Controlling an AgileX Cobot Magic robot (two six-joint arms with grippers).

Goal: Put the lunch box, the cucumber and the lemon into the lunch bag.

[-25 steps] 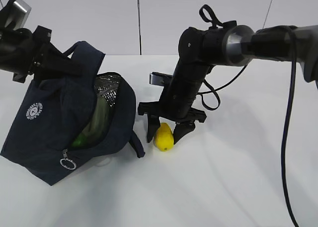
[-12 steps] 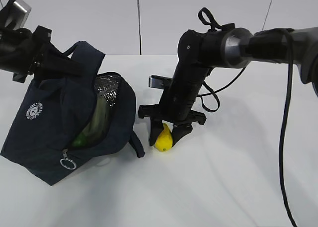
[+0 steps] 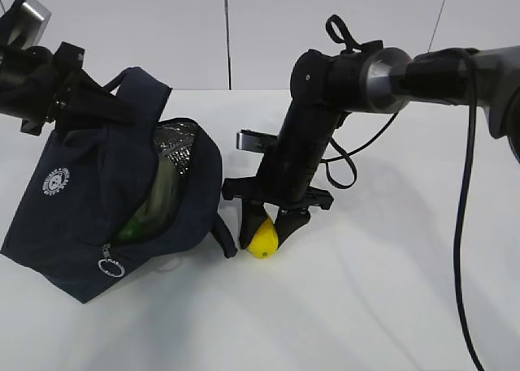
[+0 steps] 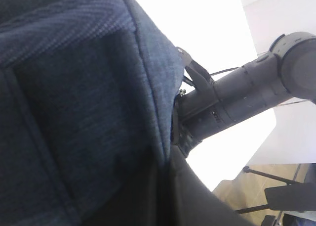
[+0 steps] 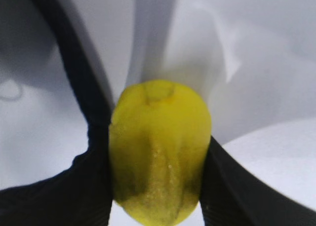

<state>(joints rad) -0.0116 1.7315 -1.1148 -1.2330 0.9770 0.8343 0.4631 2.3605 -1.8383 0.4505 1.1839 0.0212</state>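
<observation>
Two black fingers [image 5: 94, 186] of the right hand [image 3: 265, 223] press the lemon [image 3: 262, 239] from either side, low on the white tabletop [image 3: 366, 306] just right of the lunch bag [image 3: 89, 217]. The bag slumps at the left with its mouth open, something green, likely the cucumber [image 3: 150, 209], showing against the silver lining. Farther back, the left hand [image 3: 77, 103] is pinched together on the bag's upper fabric, holding it up.

The lunch bag [image 3: 89, 200] is dark woven cloth with a crinkled silvery foil lining and a metal ring pull. The lemon [image 5: 159, 152] has glossy, finely pitted skin. The tabletop [image 3: 366, 306] is smooth matt white.
</observation>
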